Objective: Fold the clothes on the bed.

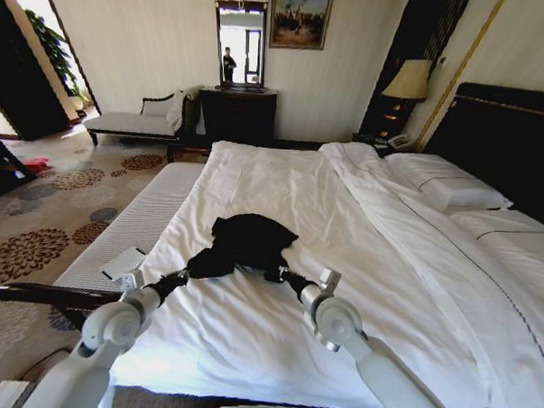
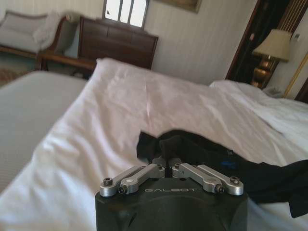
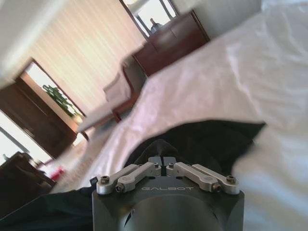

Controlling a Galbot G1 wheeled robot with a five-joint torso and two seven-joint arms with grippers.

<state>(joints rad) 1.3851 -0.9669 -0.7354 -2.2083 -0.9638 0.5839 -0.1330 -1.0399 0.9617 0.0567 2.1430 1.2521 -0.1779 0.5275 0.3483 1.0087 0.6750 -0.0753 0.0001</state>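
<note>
Lying bunched between grippers: black T-shirt, left gripper and right gripper clamping edges.

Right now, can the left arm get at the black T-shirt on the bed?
Probably yes: the left claw is already at the black T-shirt, its fingers closed together against the cloth in its wrist view. Nothing lies between them on the white duvet; the right claw is at the other edge.

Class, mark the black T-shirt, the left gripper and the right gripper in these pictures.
black T-shirt [image 1: 248,239]: head view, middle of the bunched cloth.
left gripper [image 2: 167,161]: left wrist view, between its closed fingertips on the cloth.
right gripper [image 3: 163,161]: right wrist view, between its closed fingertips on the cloth.
</note>
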